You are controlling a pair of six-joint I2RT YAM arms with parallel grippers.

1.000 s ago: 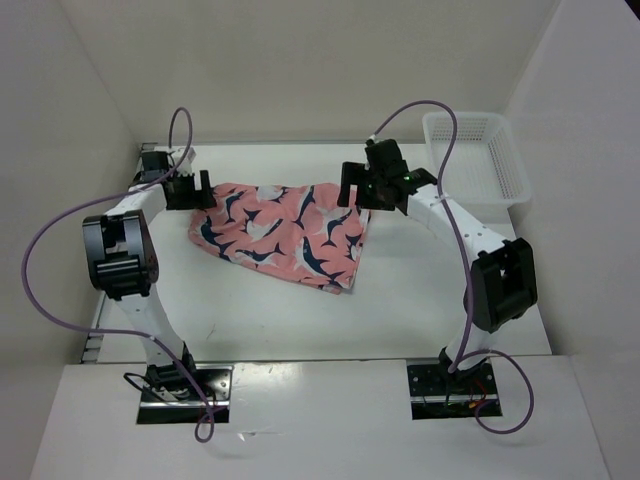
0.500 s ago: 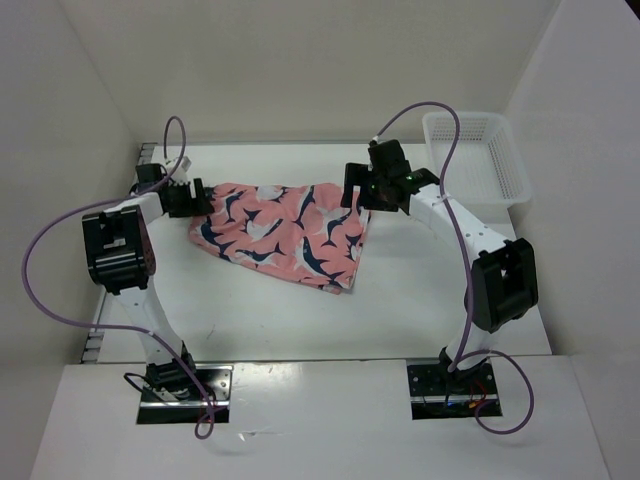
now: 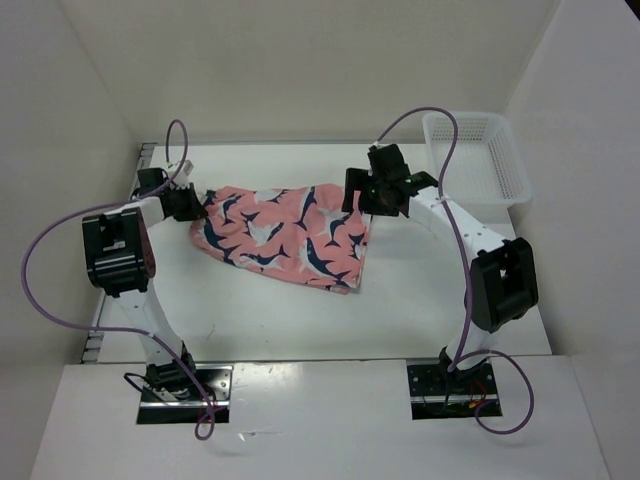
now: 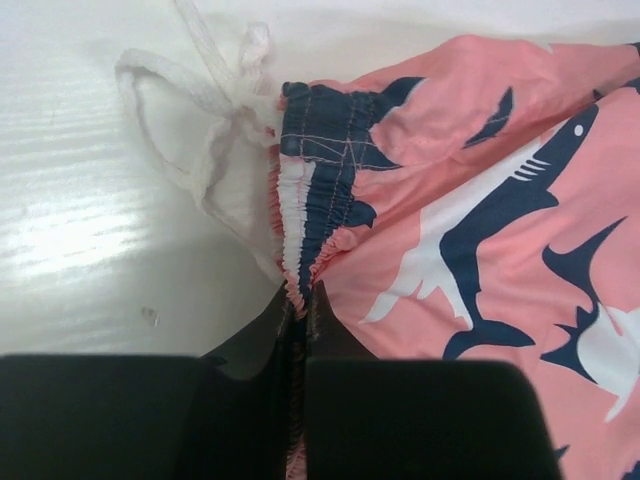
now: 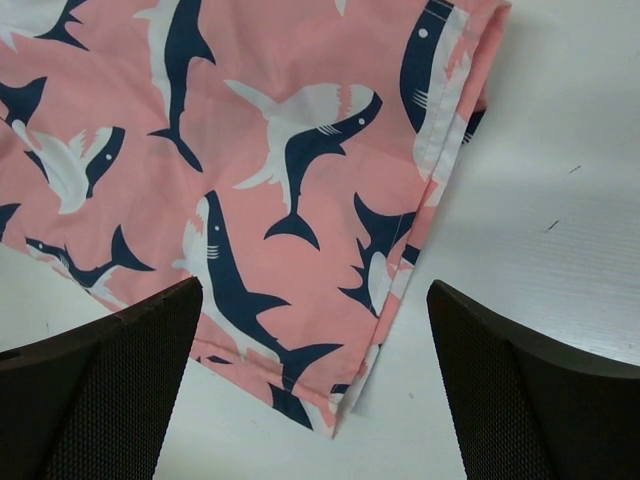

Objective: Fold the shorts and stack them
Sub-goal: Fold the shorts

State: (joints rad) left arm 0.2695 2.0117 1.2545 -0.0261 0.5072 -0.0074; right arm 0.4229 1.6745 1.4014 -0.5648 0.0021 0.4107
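The salmon-pink shorts (image 3: 285,235) with navy and white shark shapes lie spread flat on the white table (image 3: 400,290). My left gripper (image 3: 190,203) is at their left end, shut on the gathered elastic waistband (image 4: 310,200), which is pinched between the dark fingers (image 4: 335,320). The white drawstring (image 4: 200,90) loops loose on the table beside it. My right gripper (image 3: 365,195) hovers over the shorts' right end. In the right wrist view this gripper (image 5: 315,290) stands wide open, and the leg hem corner (image 5: 345,405) lies below the gap, untouched.
A white mesh basket (image 3: 478,155) stands at the back right corner of the table. White walls close in the table at the back and on both sides. Purple cables arc over both arms.
My left gripper has gone from open to shut on the waistband at the shorts' left end. The cloth there has bunched slightly. The right gripper has barely moved.
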